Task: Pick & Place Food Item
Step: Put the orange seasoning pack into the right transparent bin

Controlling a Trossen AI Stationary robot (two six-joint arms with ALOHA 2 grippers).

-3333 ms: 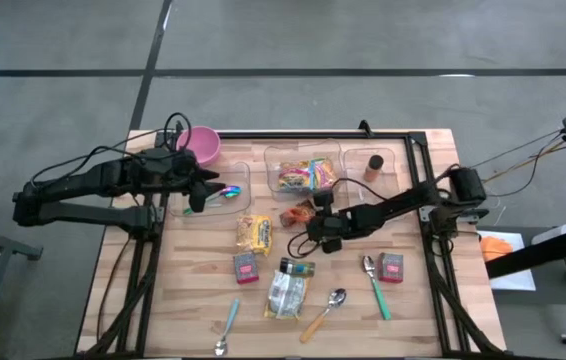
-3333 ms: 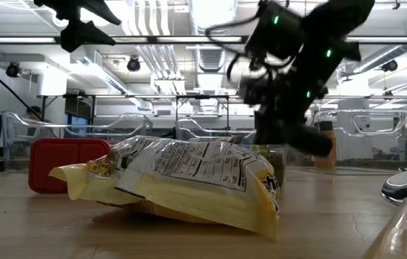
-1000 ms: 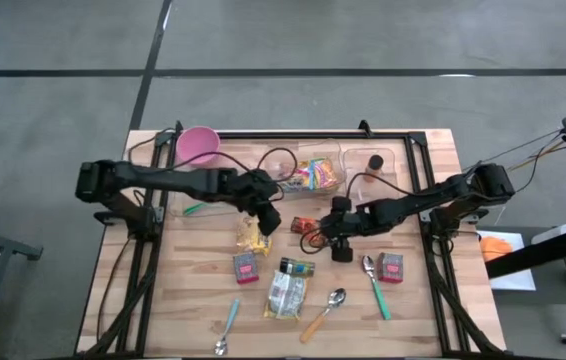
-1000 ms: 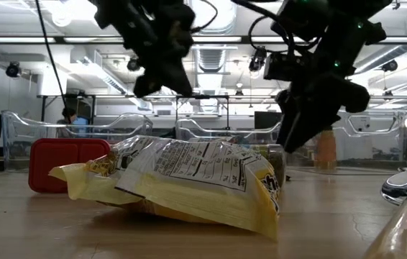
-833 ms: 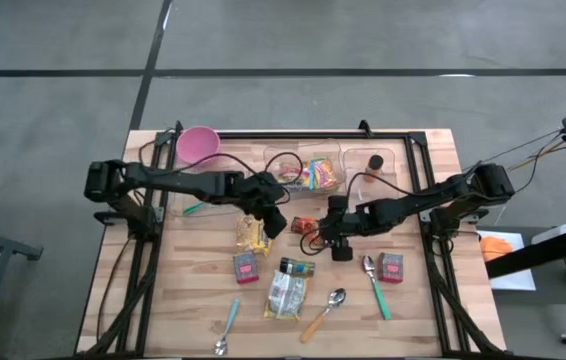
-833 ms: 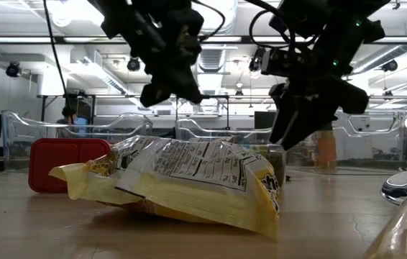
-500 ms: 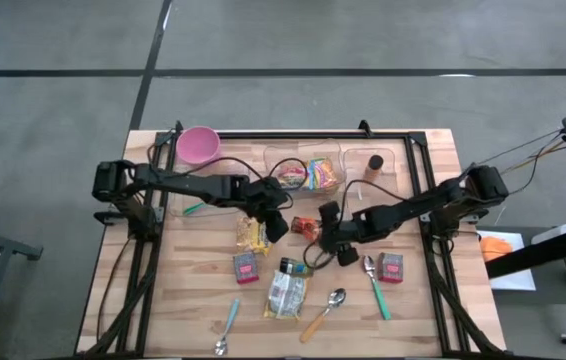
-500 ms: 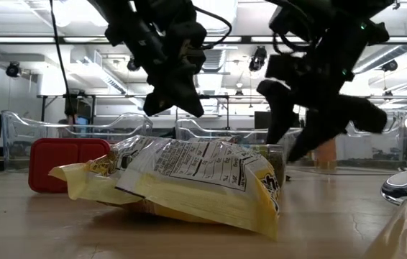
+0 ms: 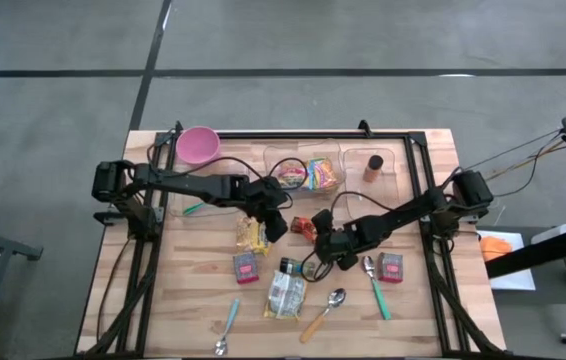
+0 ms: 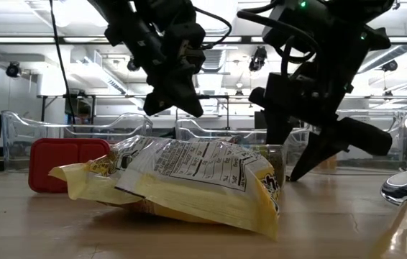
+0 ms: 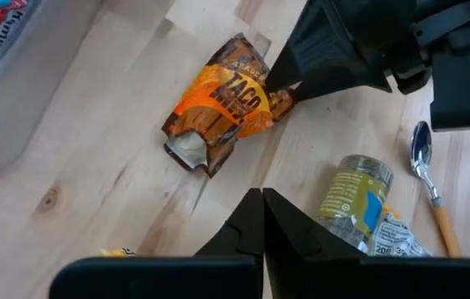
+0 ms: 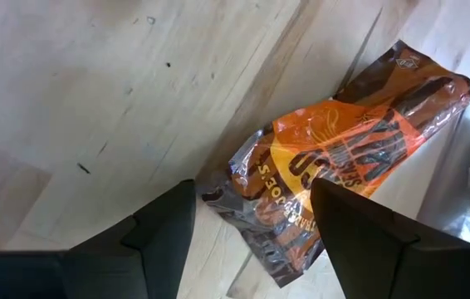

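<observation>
A crinkled orange-and-brown foil snack packet (image 9: pixel 305 226) lies flat on the pale wooden table (image 9: pixel 413 310), just in front of the clear plastic bins (image 9: pixel 323 160) along its far edge, with neither arm holding it. The right gripper (image 9: pixel 325 243), its two dark fingers spread wide and empty, has swung down beside the packet over the last second; the right wrist view shows the packet (image 12: pixel 343 178) framed between the parted fingers (image 12: pixel 164 224), close ahead but apparently not yet touched. The left gripper (image 9: pixel 271 225), fingers pressed together on nothing, has travelled in from the far-left side of the table (where it hung a few seconds ago) and now hovers just beside the packet's other side, above a yellow snack bag (image 9: pixel 252 234); its wrist view shows the packet (image 11: pixel 222 112) with the right arm's dark bulk crowding in behind it. Both arms have converged on one item, which suggests the pick is about to begin, most likely by the open right gripper, though the shut left one sits close enough to get in the way.
</observation>
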